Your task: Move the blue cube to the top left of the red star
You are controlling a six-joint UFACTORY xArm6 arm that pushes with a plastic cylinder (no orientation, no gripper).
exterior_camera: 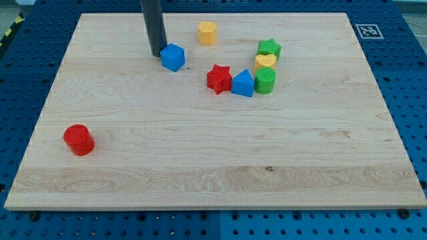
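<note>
Worktop (200,167): pale wooden board on a blue pegboard base, the biggest thing in view. Our rod (153,27) drops in from the view's top, dark and straight; my tip (156,53) sits on the wood, touching or just beside the blue cube's left edge. No fingers on this rig, so nothing opens, closes or grips; the tip only pushes.

Cluster right of centre: red star (218,79), then the blue block with a peaked top (243,83) touching its right side, green cylinder (265,80), yellow heart (265,62), green star (269,47). Yellow hexagon (207,32) sits alone near the top. Red cylinder (79,139) is well apart, lower left.

Blue cube (173,57): small, solid mid-blue, smooth faces, turned corner-on to us, up and to the left of the red star with clear board between them.

Step, as we judge it: final nudge or already placed. The cube looks to be in the star's top-left area. If closer is wanted, the next move calls for a short push rightward and slightly down, stopping before the cube hits the star and disturbs the cluster.
</note>
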